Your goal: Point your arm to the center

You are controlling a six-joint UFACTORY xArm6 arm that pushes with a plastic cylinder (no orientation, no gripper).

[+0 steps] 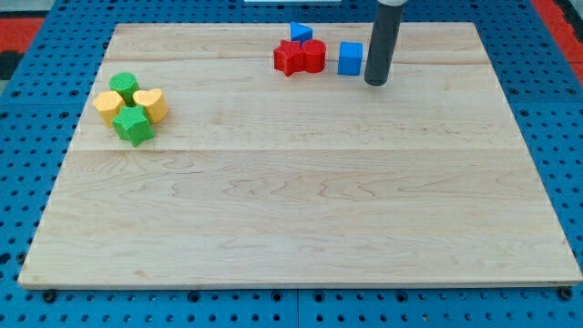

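Note:
My tip (375,82) rests on the wooden board (301,210) near the view's top, right of centre. It stands just right of a blue cube (350,58), a small gap apart. Left of the cube sit a red star-shaped block (289,58) and a red rounded block (313,56), touching each other. A blue triangular block (300,33) sits just behind them. The rod rises from the tip out of the view's top edge.
At the view's left a cluster holds a green block (124,85), a yellow heart-shaped block (150,103), a yellow block (108,107) and a green star-shaped block (133,126). A blue pegboard (27,182) surrounds the board.

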